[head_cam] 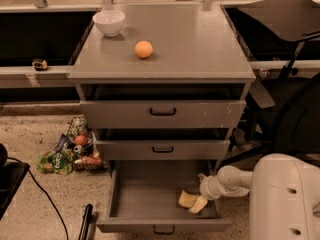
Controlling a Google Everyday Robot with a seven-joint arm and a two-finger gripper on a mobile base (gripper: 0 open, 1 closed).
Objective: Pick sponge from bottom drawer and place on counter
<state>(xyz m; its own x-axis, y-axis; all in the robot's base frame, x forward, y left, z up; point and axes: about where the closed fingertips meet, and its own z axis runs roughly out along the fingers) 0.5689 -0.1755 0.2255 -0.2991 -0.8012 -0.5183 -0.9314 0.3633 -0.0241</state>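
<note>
A: Whereabouts of the sponge (186,199)?
B: Inside the open bottom drawer (145,196), front right corner, touching the gripper (200,201). The claw's spread wide, holding nothing.
A: On the counter (195,49)?
B: White bowl (109,22) back left, orange ball (143,49) nearby. Speckled floor (30,134), snack bags (70,154) left.

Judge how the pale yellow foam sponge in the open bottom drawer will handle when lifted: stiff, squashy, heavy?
The pale yellow foam sponge looks soft, so it probably squashes under the hand, which sits right beside it in the grey metal bottom drawer. Small and foamy, it is likely light. Blocky, so unlikely to roll.
</note>
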